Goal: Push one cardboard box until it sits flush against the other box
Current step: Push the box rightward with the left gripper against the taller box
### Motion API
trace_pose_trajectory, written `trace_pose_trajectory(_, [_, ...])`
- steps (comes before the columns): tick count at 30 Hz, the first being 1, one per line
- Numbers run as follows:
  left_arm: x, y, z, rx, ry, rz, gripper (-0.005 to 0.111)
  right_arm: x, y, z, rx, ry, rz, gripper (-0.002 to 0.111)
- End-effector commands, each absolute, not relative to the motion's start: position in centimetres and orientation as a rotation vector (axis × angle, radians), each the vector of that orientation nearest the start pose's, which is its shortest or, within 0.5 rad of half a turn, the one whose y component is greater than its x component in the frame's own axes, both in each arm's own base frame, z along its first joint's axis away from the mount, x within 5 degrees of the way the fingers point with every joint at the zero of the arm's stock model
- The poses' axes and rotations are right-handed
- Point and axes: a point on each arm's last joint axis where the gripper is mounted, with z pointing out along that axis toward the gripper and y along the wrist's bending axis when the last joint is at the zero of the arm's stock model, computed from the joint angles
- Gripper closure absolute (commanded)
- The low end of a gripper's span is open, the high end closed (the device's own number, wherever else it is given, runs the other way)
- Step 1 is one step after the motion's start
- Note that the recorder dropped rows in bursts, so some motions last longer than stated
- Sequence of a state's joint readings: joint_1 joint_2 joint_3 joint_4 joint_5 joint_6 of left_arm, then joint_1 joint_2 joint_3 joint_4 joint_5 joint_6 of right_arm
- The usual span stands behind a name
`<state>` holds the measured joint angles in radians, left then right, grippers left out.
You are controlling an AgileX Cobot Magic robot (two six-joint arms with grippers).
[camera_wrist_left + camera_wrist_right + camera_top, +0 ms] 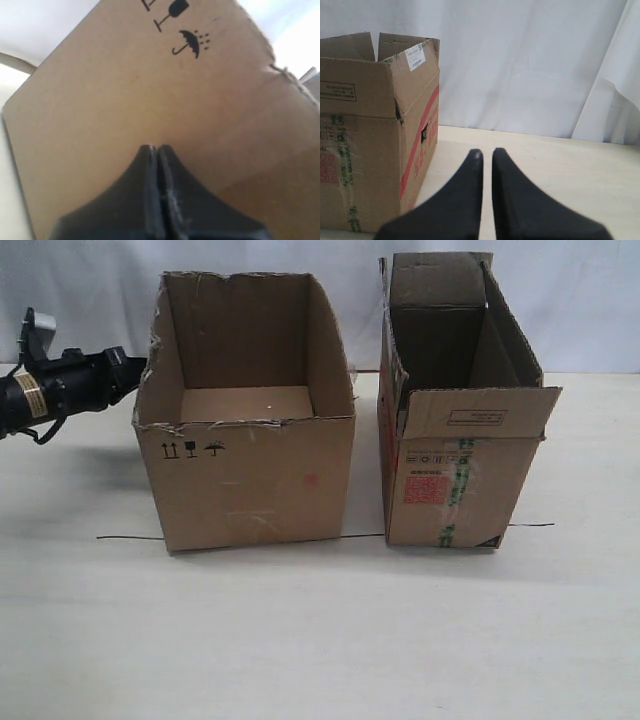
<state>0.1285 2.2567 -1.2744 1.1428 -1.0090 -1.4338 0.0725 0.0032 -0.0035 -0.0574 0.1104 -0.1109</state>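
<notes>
The wide cardboard box (260,480) with the ragged rim and the black symbols stands left of centre on the table. The other box (455,480), taller, with a red label and green-and-white tape, stands to its right, a narrow gap between them. My left gripper (140,365) is shut, its tips against the wide box's left wall near the top. In the left wrist view the shut gripper (156,147) meets that brown wall (100,100). My right gripper (484,151) is narrowly open and holds nothing, beside the other box (365,135); it is out of the exterior view.
The pale table (320,640) reaches forward of both boxes. A thin dark line (125,537) runs across it under the boxes. A white curtain (530,65) hangs behind the table.
</notes>
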Motion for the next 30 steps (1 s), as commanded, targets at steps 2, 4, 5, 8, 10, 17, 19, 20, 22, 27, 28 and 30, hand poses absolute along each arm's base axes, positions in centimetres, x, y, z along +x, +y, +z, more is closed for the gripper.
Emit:
trace_pose_trajectory(2, [44.7, -2.4, 12.0, -0.064, 1.898, -1.134, 0.107, 5.6, 0.3, 20.3, -0.183, 1.585, -0.084, 0.103])
trace_pose_trajectory(4, [44.8, -2.6, 11.8, -0.071, 1.913, -1.117, 0.107, 5.6, 0.3, 20.3, -0.183, 1.585, -0.084, 0.103])
trace_pose_trajectory(5, [44.8, -2.8, 11.8, -0.067, 1.916, -1.118, 0.107, 5.6, 0.3, 20.3, -0.183, 1.585, -0.084, 0.103])
trace_pose_trajectory(8, [44.8, -3.4, 11.9, -0.038, 1.911, -1.113, 0.107, 5.6, 0.3, 20.3, -0.183, 1.585, -0.084, 0.103])
trace_pose_trajectory(10, [45.0, -4.2, 12.2, 0.004, 1.913, -1.12, 0.107, 5.6, 0.3, 20.3, -0.183, 1.585, -0.084, 0.103])
trace_pose_trajectory(17, [45.4, -6.5, 12.8, 0.015, 1.905, -1.142, 0.107, 5.6, 0.3, 20.3, -0.183, 1.585, -0.084, 0.103])
trace_pose_trajectory(19, [45.5, -7.0, 12.7, -0.004, 1.923, -1.124, 0.107, 5.6, 0.3, 20.3, -0.183, 1.585, -0.084, 0.103])
trace_pose_trajectory(20, [45.5, -7.1, 12.6, -0.009, 1.931, -1.115, 0.107, 5.6, 0.3, 20.3, -0.183, 1.585, -0.084, 0.103])
trace_pose_trajectory(22, [45.5, -7.5, 12.4, -0.014, 1.949, -1.099, 0.107, 5.6, 0.3, 20.3, -0.183, 1.585, -0.084, 0.103])
trace_pose_trajectory(27, [45.6, -7.7, 12.5, -0.058, 1.938, -1.111, 0.107, 5.6, 0.3, 20.3, -0.183, 1.585, -0.084, 0.103])
trace_pose_trajectory(28, [45.7, -7.6, 12.6, -0.081, 1.932, -1.12, 0.107, 5.6, 0.3, 20.3, -0.183, 1.585, -0.084, 0.103])
trace_pose_trajectory(30, [45.8, -7.5, 12.6, -0.118, 1.923, -1.13, 0.107, 5.6, 0.3, 20.3, -0.183, 1.585, -0.084, 0.103])
